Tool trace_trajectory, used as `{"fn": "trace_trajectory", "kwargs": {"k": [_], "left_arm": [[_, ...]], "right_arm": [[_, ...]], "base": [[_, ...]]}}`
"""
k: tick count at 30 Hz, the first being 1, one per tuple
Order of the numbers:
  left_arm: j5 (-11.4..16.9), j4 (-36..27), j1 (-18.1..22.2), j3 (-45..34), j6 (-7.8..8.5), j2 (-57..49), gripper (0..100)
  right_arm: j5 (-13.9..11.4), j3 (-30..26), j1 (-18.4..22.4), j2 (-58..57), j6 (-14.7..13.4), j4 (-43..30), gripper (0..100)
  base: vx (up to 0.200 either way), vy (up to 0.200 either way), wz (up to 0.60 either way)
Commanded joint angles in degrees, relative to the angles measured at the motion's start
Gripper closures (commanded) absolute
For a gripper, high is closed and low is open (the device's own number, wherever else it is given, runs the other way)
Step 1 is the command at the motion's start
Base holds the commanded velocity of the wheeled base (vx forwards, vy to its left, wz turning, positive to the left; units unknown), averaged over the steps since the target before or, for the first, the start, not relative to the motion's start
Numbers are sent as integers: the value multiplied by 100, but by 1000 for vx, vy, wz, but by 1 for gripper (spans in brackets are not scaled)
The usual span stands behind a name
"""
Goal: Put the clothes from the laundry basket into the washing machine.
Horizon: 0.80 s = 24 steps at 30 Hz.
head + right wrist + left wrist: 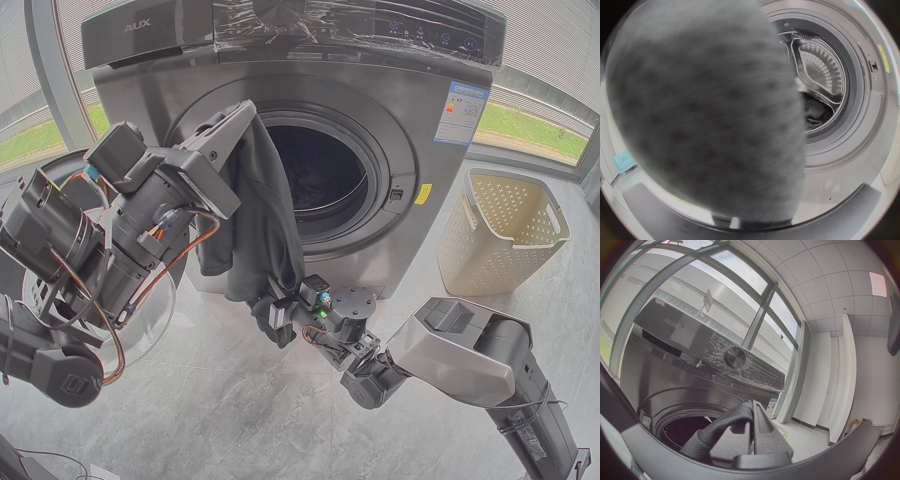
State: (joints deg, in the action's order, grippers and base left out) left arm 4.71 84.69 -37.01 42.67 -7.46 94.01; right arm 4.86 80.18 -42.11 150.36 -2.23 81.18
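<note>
**Item 1.** Right gripper [278, 315]: nearest and low, at the hanging lower end of the garment. Cloth wraps it, so I cannot tell whether its fingers are spread or gripping.

**Item 2.** Left gripper [753, 407]: raised beside the upper left of the opening. Its fingers [767, 427] are pressed together, pinching the garment's top edge.

**Item 3.** Dark grey garment [262, 212]: hangs from the left gripper across the left part of the opening, outside the drum.

**Item 4.** Washing machine [400, 106]: its drum [818, 68] stands open, with dark clothes [814, 114] lying inside.

**Item 5.** Laundry basket [475, 250]: on the floor to the machine's right, well apart.

**Handling note (judged):** the step is feeding 1 garment in. Carry the lower end over the rim first and push it deep. Release the top edge only once it is past the rim, so that nothing trails out.
</note>
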Motion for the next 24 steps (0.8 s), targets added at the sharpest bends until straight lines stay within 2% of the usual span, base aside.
{"fn": "trace_trajectory", "kwargs": {"k": [1, 4, 5, 6, 7, 8, 12, 15, 16, 18, 19, 24], "left_arm": [[-49, -40, 115, -4, -1, -15, 100], [-75, -102, 326, -30, -1, -6, 100], [-75, -102, 326, -30, -1, -6, 100], [-84, -154, 475, -109, 25, 20, 100], [-84, -154, 475, -109, 25, 20, 100], [-5, -233, 660, -338, 52, 73, 100], [171, -251, 713, -813, 87, 258, 100], [400, -225, 722, -1270, 228, 504, 100], [531, -154, 730, -1454, 342, 671, 100], [593, -146, 757, -1568, 430, 776, 100], [707, -93, 862, -1753, 579, 943, 100], [997, 92, 906, -2192, 764, 1330, 100]], "right_arm": [[6, -222, 62, -121, -5, 47, 100], [6, -776, 176, -543, -14, 65, 100], [6, -776, 176, -543, -14, 65, 100], [-3, -1074, 247, -762, -14, 65, 100], [-3, -1074, 247, -762, -14, 65, 100], [-3, -1391, 361, -1096, -41, 65, 100], [-12, -1672, 423, -1536, -58, 65, 100], [-21, -1690, 414, -1773, -58, 21, 100], [-21, -1690, 414, -1861, -58, -5, 100], [-21, -1681, 405, -1905, -58, -14, 100], [-12, -1672, 387, -1931, -58, -14, 100], [-3, -1628, 396, -1940, -67, 3, 100]], "base": [[0, 0, 0], [0, 0, 0], [0, 0, 0], [0, 0, 0], [0, 0, 0], [0, 0, 0], [0, 0, 0], [0, 0, 0], [0, 0, 0], [0, 0, 0], [0, 0, 0], [0, 0, 0]]}}
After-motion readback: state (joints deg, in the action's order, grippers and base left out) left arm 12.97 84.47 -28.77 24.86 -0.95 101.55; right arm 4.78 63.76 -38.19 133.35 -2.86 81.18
